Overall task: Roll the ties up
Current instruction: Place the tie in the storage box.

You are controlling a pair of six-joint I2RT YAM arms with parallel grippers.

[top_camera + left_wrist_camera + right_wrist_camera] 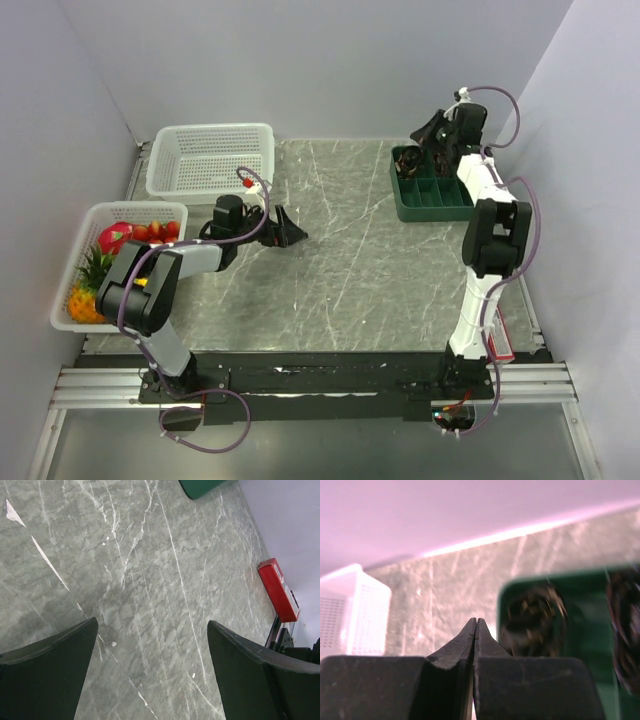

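No flat, unrolled tie shows in any view. A dark rolled tie with tan specks (532, 622) sits in a back compartment of the green divided tray (580, 645); it is blurred. A second dark roll (623, 630) shows at the right edge. From above, one roll (408, 160) lies in the tray's back-left compartment (432, 200). My right gripper (476, 620) is shut and empty, raised above the tray's back-left corner (426, 130). My left gripper (152, 622) is open and empty, low over bare marble left of centre (288, 234).
An empty white basket (212, 158) stands at the back left. A second white basket (88, 300) with toy fruit stands at the left edge. A red box (278, 589) lies by the right arm's base. Grey walls close in the back and the sides.
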